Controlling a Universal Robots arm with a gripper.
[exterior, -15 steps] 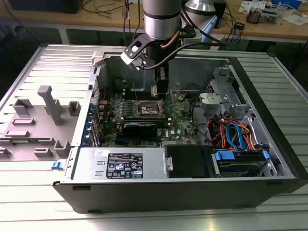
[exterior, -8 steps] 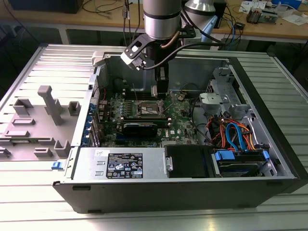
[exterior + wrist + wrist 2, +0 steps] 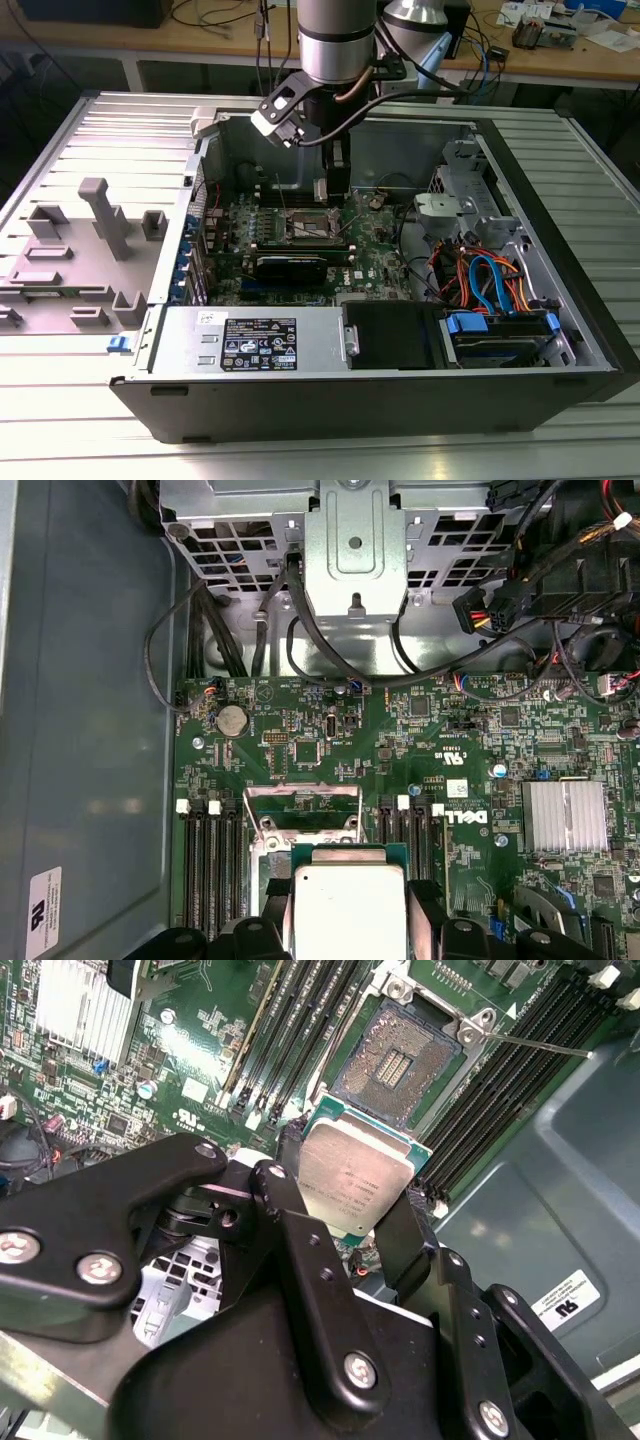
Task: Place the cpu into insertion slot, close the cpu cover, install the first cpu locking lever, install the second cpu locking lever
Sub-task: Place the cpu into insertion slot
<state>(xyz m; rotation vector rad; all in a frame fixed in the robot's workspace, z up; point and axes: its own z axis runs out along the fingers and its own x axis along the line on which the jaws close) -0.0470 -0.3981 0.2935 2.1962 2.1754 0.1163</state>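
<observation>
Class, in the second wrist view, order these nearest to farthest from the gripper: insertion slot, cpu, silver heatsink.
1. cpu, held in the gripper.
2. insertion slot, just beyond the cpu.
3. silver heatsink, far across the board.

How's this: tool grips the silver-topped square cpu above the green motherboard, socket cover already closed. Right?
Not closed. The second wrist view shows the square dark silver-rimmed socket uncovered, contacts bare. The rest holds: tool grips the silver-topped square cpu above the green motherboard.
</observation>
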